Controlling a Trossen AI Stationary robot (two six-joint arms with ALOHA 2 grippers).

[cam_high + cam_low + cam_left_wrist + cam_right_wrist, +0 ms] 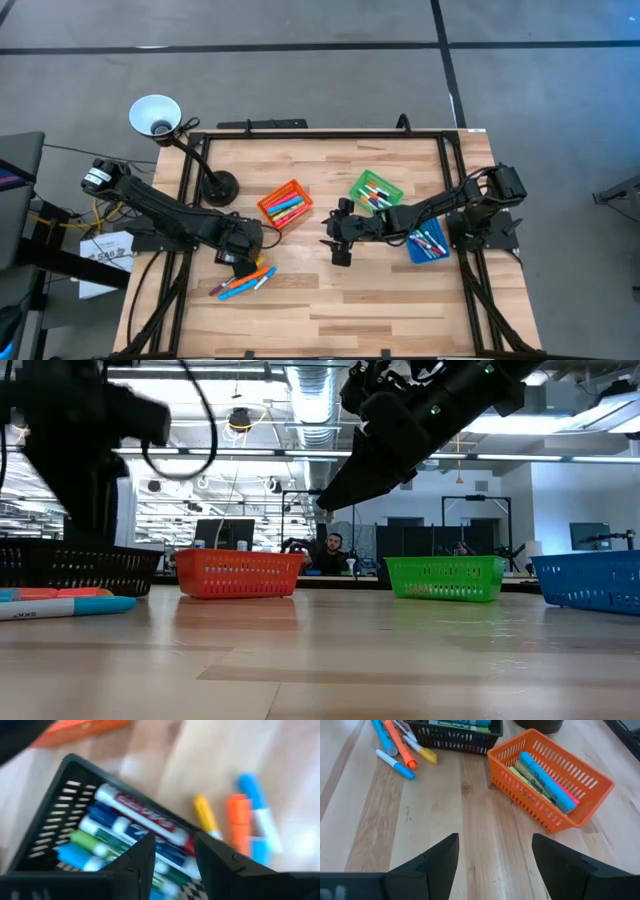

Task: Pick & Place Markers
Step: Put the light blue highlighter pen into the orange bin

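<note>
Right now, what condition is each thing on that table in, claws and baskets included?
Left claw: open, empty, over the black basket.
Right claw: open, empty, above bare wood at mid-table.
Black basket: holds several markers.
Orange basket: upright, markers inside.
Green basket: markers inside.
Blue basket: markers inside.
Loose markers: lying flat on the table.
Lamp: standing.

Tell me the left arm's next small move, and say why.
Probably swing the left gripper off the black bin toward the loose markers on the table beside it. Its jaws look empty above the bin, which already holds markers, while several still lie on the wood. The right gripper waits open mid-table.
</note>
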